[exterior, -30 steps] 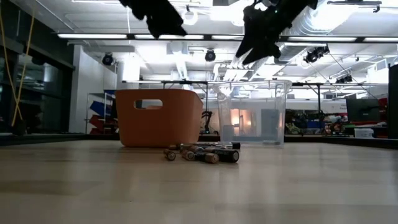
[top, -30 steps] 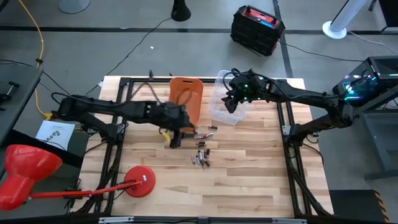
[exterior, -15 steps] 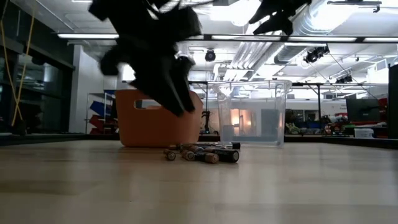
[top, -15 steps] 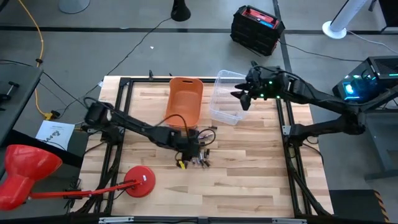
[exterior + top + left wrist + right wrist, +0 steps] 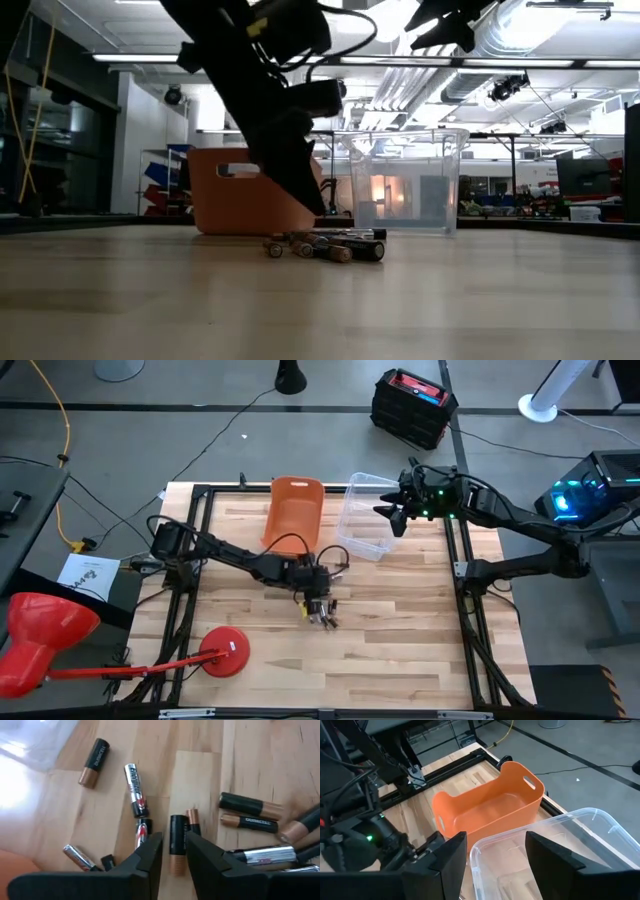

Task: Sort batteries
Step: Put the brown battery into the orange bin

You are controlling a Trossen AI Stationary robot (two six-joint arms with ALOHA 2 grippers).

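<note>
Batteries [image 5: 322, 615]: loose cluster on the bare wooden bench [image 5: 400, 650], near its middle, just in front of the two bins. Cells lie flat at mixed angles, some touching, dark with coppery ends or silvery. None is in a bin as far as can be seen.

Left gripper [image 5: 173, 851]: low over the cluster, nose down. Jaws parted narrowly, holding nothing. One dark, copper-tipped cell [image 5: 177, 842] lies directly between the two fingertips, long axis running straight out ahead of the jaws and across the closing line, so the fingers would meet its round sides. A second copper-capped cell [image 5: 193, 817] lies just beside it, parallel and touching or nearly so; judged a risk of being nudged or pinched with it. The left arm is by far the nearer to the pile.

Orange bin [image 5: 296, 512]: behind the cluster, toward the left, open-topped.

Clear bin [image 5: 362, 520]: just beside the orange one, to its right; contents cannot be told.

Right gripper [image 5: 392, 517]: raised above the clear bin's far-right edge, well apart from the batteries. Jaws wide, empty. Waiting.
</note>
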